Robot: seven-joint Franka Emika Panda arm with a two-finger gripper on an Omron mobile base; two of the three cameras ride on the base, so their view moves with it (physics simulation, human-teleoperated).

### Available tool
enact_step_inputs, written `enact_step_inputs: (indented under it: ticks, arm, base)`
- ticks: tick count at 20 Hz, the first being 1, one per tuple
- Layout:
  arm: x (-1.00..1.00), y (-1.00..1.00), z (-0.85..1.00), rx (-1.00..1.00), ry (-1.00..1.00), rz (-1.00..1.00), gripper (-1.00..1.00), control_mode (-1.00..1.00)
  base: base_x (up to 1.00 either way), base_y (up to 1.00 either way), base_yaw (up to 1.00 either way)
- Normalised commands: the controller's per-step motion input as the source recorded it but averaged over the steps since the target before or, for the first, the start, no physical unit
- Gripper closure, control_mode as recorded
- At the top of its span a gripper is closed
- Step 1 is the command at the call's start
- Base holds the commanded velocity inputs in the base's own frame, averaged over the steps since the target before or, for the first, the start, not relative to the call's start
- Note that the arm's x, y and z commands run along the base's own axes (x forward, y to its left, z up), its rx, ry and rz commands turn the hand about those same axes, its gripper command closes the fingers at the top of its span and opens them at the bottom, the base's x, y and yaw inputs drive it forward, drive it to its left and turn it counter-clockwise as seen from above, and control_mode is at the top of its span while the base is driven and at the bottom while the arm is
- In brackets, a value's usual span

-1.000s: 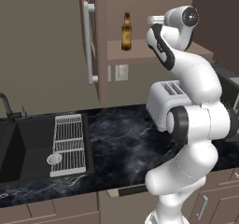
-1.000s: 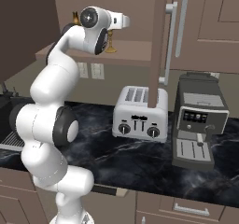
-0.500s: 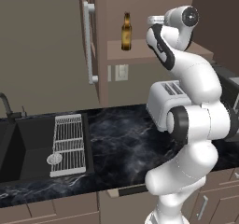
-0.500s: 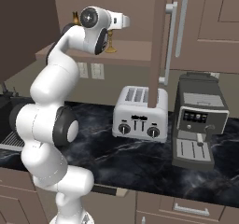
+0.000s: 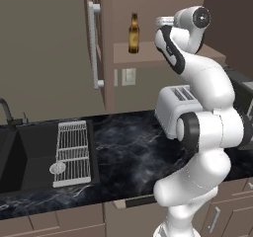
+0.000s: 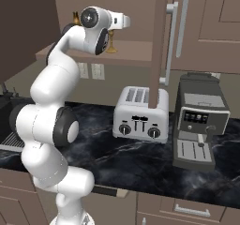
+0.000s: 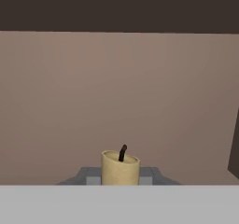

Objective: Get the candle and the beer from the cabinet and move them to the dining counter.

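While inside cabinet (image 5: 148, 14), pincer (image 7: 120, 177) narrowed, fingertips (image 7: 91, 176) pinching candle (image 7: 120, 167); beer (image 5: 133, 33) alongside.

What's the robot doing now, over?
End effector closed around candle inside cabinet. Beer upright on shelf, untouched. Nothing blocking, over.

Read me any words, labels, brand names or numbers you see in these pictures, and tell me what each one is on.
No text can be read.
Beer label: amber patch, too small to read.
Coffee machine panel: small light marks, too blurred to read.
Toaster front: knobs and slider marks, no lettering legible.
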Motion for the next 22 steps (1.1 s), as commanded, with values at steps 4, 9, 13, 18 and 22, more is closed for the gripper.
enact_step_inputs:
  ticks: [4, 9, 13, 18, 22]
  arm:
    - [0.0, 0.0, 0.0, 0.0, 0.0, 0.0, 1.0, -1.0]
    - [0.0, 0.0, 0.0, 0.0, 0.0, 0.0, 1.0, -1.0]
    - [0.0, 0.0, 0.0, 0.0, 0.0, 0.0, 1.0, -1.0]
    - [0.0, 0.0, 0.0, 0.0, 0.0, 0.0, 1.0, -1.0]
    - [-0.17, 0.0, 0.0, 0.0, -0.01, 0.0, 1.0, -1.0]
  base:
    - [0.0, 0.0, 0.0]
    - [0.0, 0.0, 0.0]
    - [0.0, 0.0, 0.0]
    - [0.0, 0.0, 0.0]
    - [0.0, 0.0, 0.0]
